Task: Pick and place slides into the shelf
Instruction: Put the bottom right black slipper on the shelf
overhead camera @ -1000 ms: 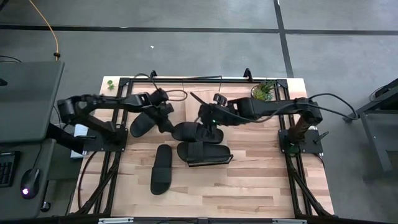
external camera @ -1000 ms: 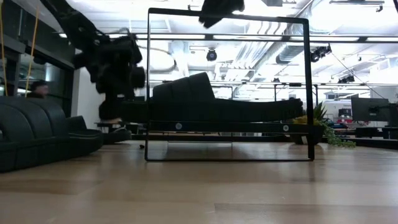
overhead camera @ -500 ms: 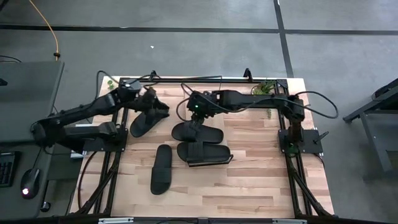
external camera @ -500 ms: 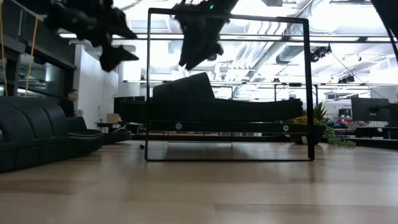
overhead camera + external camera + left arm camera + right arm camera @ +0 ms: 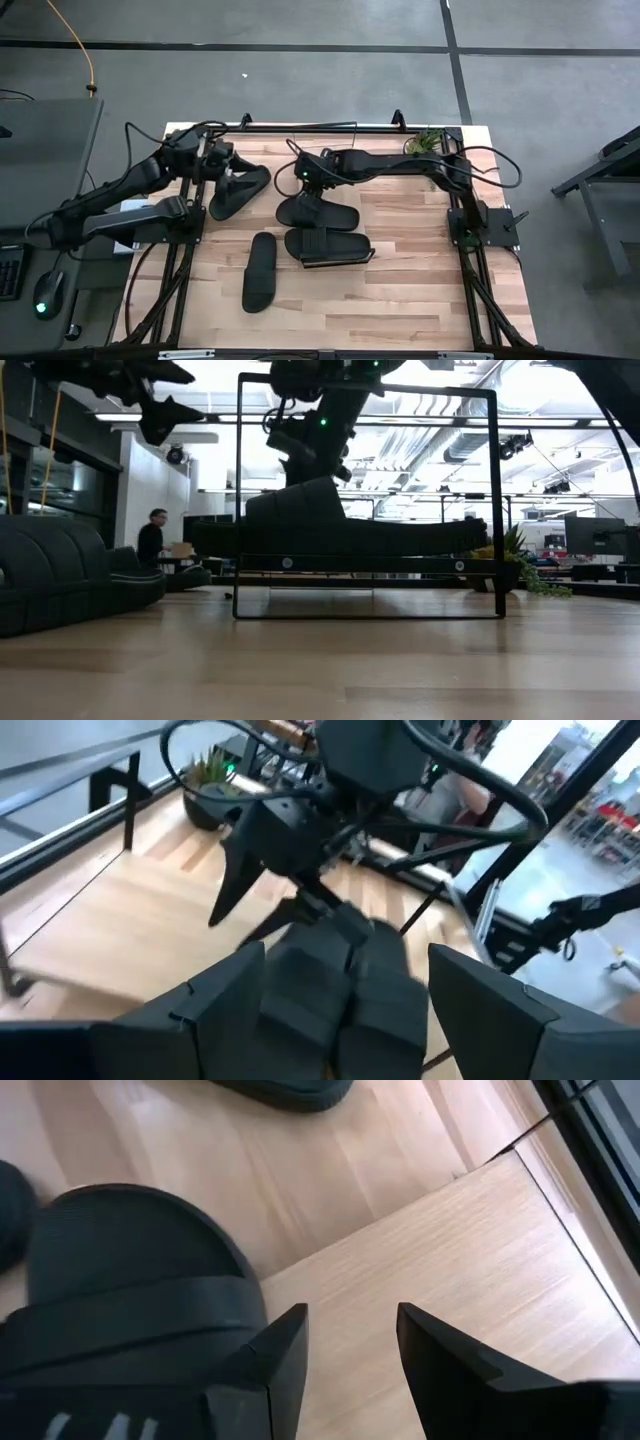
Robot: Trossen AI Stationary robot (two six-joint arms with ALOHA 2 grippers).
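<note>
Several black slides lie around the table's middle: one at the far left (image 5: 238,190), one nearer on the tabletop (image 5: 261,270), and two side by side (image 5: 318,212) (image 5: 328,245). In the low view a slide (image 5: 340,520) rests sole-down on the shelf's plank (image 5: 400,564) inside the black wire frame. My right gripper (image 5: 304,182) (image 5: 345,1350) hangs open, slanting down, just above the light plank (image 5: 470,1250), beside a slide's ribbed strap (image 5: 130,1295). It touches nothing. My left gripper (image 5: 226,164) (image 5: 345,955) is open and raised at the far left, clear of the slides.
A small potted plant (image 5: 428,143) stands at the table's far right corner. Cables loop over the far edge (image 5: 300,130). Bare tabletop lies at the near right (image 5: 430,290). A person (image 5: 150,542) shows in the room beyond the table.
My left gripper has risen and drawn back toward the table's far left corner, away from the slides, turning as it went. My right gripper has gone toward the table's left and come down toward the slide on the shelf. No slide has moved.
</note>
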